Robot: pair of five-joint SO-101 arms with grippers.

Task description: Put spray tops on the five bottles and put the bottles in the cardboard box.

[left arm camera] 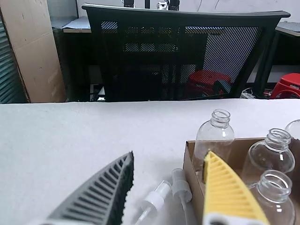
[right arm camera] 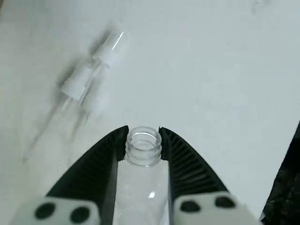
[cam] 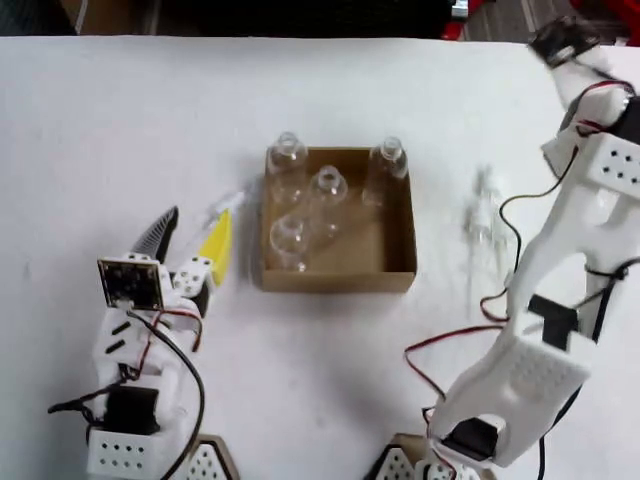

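Step in hand, as judged: capping the fifth bottle point(right arm camera: 142, 187). Right gripper point(right arm camera: 143, 133) was clamped on that bottle's neck, over the table point(cam: 120, 120), near three loose spray tops point(right arm camera: 89, 79). Four uncapped bottles point(cam: 327, 188) stood in the cardboard box point(cam: 340, 278). Left gripper point(left arm camera: 168, 157) was spread wide and empty, with the other spray tops point(left arm camera: 161, 192) lying ahead of it, just beside the box. Next move probably called for pinching one top and threading its tube into the held neck.

Cardboard box point(cam: 338, 281): open-topped, centre of the surface point(cam: 120, 120), holding 4 clear uncapped bottles point(cam: 328, 190), upright. 5th bottle point(right arm camera: 143, 159): uncapped, neck clamped in right tool point(right arm camera: 143, 132). White spray tops point(cam: 480, 215) lie right of the box; left-side spray tops point(left arm camera: 161, 194) lie just beside it.
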